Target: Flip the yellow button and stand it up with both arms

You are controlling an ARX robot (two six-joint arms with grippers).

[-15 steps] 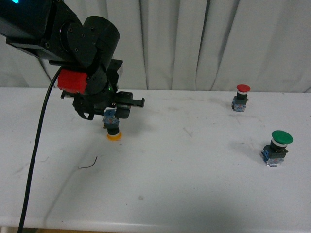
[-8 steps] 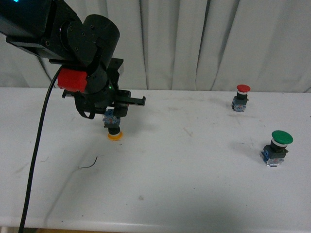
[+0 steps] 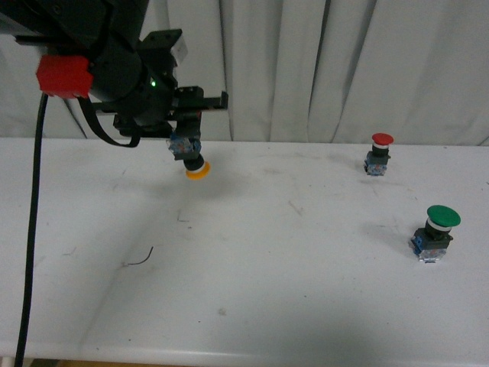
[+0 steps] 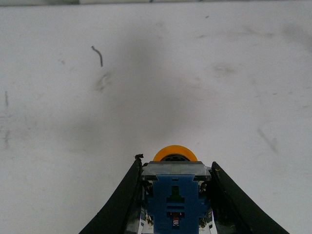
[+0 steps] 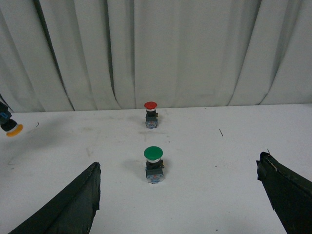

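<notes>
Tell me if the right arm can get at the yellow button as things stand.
Probably yes, though reach is unsure. The yellow button hangs cap down in the left gripper, above the table; the right gripper is open, and bare table lies between them.

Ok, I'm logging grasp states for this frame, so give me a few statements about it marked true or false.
The left gripper is shut on the yellow button. True.
The yellow button's cap points up. False: it points down toward the table.
The right gripper holds the green button. False: it is open and empty; the green button stands on the table.
The red button stands upright. True.
</notes>
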